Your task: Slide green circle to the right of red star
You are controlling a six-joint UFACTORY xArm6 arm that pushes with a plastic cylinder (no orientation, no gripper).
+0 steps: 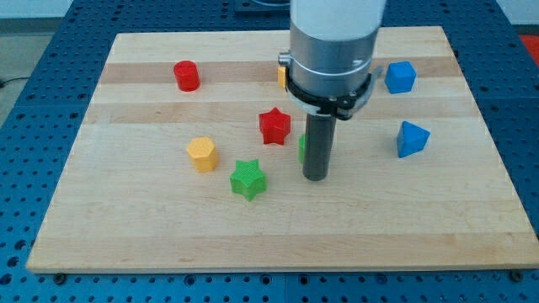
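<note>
The red star (274,126) lies near the middle of the wooden board (152,236). The green circle (301,148) is just to the right of it, mostly hidden behind my rod; only a thin green sliver shows at the rod's left edge. My tip (316,176) rests on the board directly in front of the green circle, below and to the right of the red star.
A green star (248,179) lies left of my tip. A yellow hexagon (202,154) is further left. A red cylinder (186,76) sits top left. Two blue blocks (401,77) (411,139) lie at the right. An orange block (282,76) peeks out behind the arm.
</note>
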